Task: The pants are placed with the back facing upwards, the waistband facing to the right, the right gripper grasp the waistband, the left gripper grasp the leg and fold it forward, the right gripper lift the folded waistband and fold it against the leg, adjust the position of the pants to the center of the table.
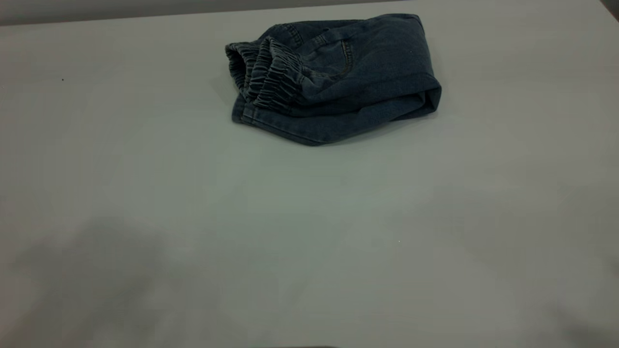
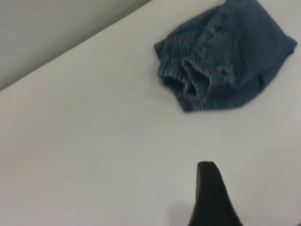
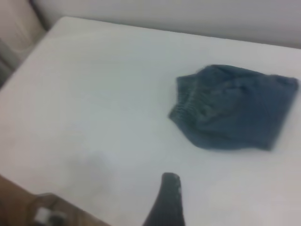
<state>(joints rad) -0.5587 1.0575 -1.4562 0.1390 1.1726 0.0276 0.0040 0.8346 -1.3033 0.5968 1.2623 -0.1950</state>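
Pants (image 1: 338, 79) lying folded in the upper centre of the exterior frame, waistband (image 1: 263, 72) facing left; only centring on the desk (image 1: 193, 232) looking left; left tool open, right tool's opening impossible to tell

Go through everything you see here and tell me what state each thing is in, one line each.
pants: folded into a compact bundle, lying free toward the table's far side.
waistband: gathered, on the bundle's left side.
table: holds only the pants.
left gripper: clear of the pants.
right gripper: clear of the pants.
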